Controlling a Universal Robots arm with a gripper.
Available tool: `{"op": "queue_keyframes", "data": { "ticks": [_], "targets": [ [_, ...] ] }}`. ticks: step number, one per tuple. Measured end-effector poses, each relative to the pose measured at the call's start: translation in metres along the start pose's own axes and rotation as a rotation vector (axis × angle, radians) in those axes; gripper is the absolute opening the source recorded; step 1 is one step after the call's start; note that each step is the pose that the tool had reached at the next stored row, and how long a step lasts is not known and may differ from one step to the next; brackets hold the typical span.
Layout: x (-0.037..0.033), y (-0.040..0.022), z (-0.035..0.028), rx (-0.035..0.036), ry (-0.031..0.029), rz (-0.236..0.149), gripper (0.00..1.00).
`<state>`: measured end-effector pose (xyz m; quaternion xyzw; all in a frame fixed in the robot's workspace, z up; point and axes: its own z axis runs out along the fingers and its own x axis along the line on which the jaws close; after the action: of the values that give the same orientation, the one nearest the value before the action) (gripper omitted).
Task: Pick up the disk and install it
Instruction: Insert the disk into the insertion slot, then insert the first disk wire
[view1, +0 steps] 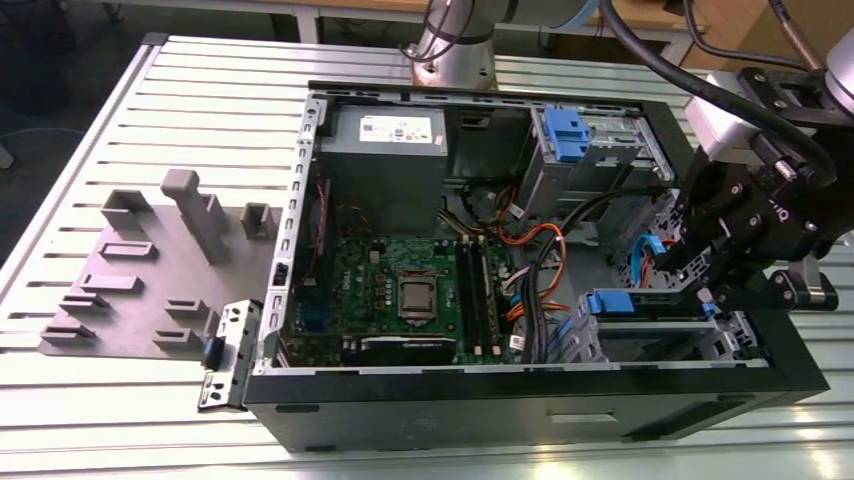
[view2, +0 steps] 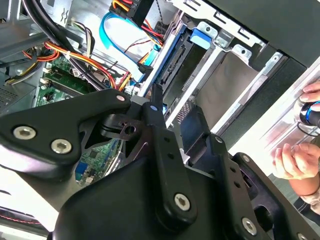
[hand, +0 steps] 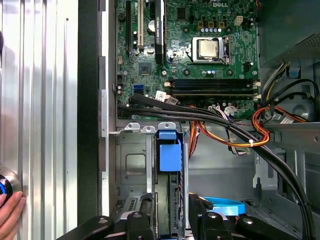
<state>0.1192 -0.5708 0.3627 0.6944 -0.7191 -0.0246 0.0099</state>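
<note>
The disk (view1: 627, 305) sits on edge in the metal drive cage (view1: 667, 335) at the open computer case's corner, on the exterior view's right. Its blue carrier tab (hand: 169, 152) points toward the motherboard, and its blue-edged side (view2: 170, 65) runs along the cage wall. My gripper (view1: 707, 280) hangs over the cage's outer end. In the first wrist view its black fingers (hand: 145, 220) stand on either side of the disk's near end, and the gripper (hand: 170, 220) is part open.
Black and orange cables (hand: 235, 130) cross just beside the cage. The motherboard (view1: 400, 290), a grey power-supply box (view1: 387, 135) and a second blue latch (view1: 567, 135) fill the case. A grey fixture plate (view1: 147, 270) lies on the slatted table. A person's hand (view2: 295, 160) rests outside the case.
</note>
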Motion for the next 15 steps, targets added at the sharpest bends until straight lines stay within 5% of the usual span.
{"op": "queue_keyframes", "data": {
  "ticks": [15],
  "targets": [
    [-0.002,0.0001,-0.0004,-0.0001,-0.0031,0.0,0.42]
  ]
}}
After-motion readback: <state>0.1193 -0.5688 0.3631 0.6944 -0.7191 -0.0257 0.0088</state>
